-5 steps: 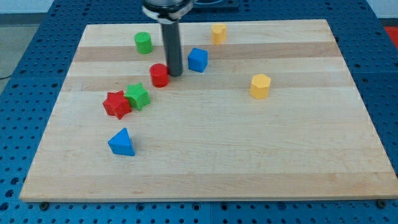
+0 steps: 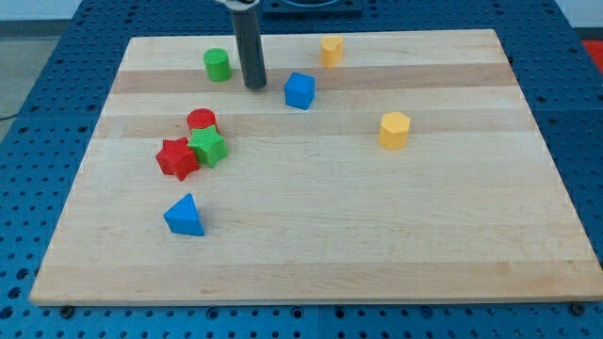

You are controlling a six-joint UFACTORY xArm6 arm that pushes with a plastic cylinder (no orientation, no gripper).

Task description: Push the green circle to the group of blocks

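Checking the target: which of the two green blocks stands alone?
The green circle near the view's top, left of my tip; the green star touches the red blocks.

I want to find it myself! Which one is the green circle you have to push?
Look along the wooden board's top edge, toward the view's left. The green round block stands alone there, just left of my tip. The other green block, star-shaped, sits lower, huddled against two red blocks.
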